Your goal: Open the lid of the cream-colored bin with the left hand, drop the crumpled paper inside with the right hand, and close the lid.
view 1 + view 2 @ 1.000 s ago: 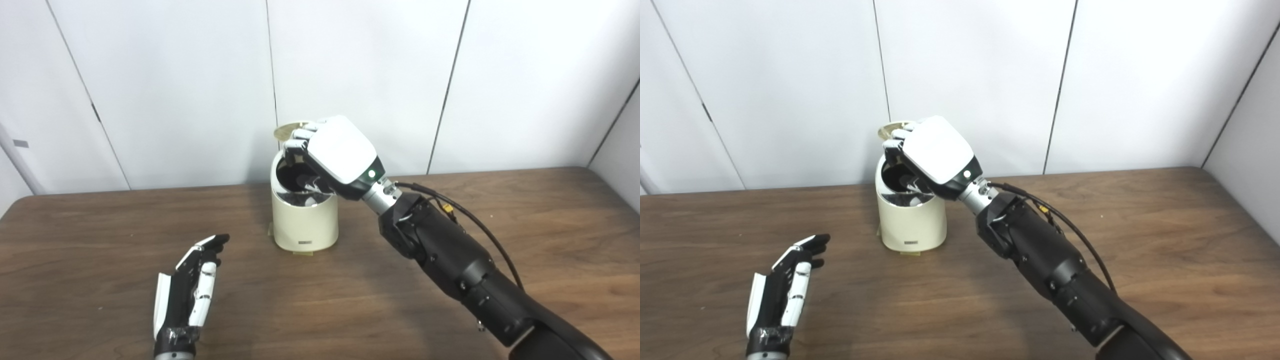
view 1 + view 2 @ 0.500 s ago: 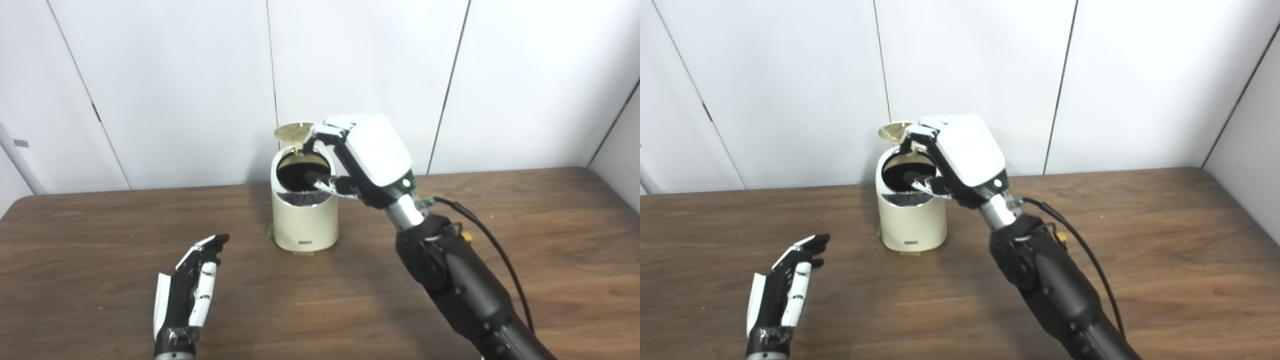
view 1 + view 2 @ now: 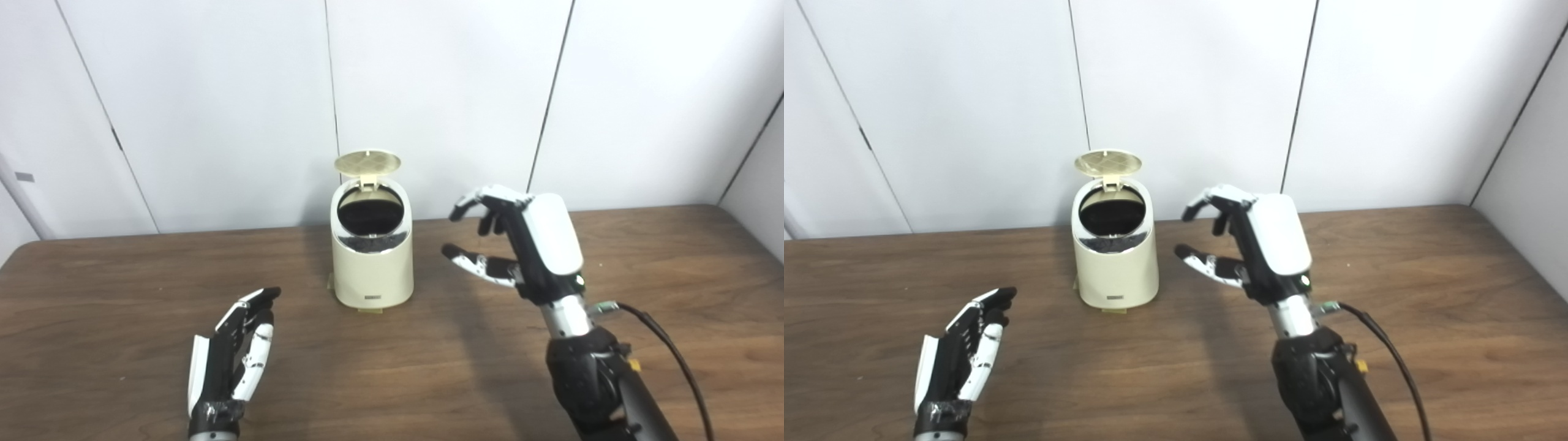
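Both hands are empty w/ fingers spread: left hand (image 3: 229,349), right hand (image 3: 527,245). Press the round cream plastic lid (image 3: 367,162) down squarely onto the cream-colored cylindrical bin (image 3: 372,263) w/o tipping it.

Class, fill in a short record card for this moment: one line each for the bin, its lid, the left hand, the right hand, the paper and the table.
bin: cream-colored bin upright at the table's rear centre
lid: lid tipped up, opening dark
left hand: left hand open, low over the table, apart from the bin
right hand: right hand open, empty, raised right of the bin
paper: none visible
table: brown wooden table
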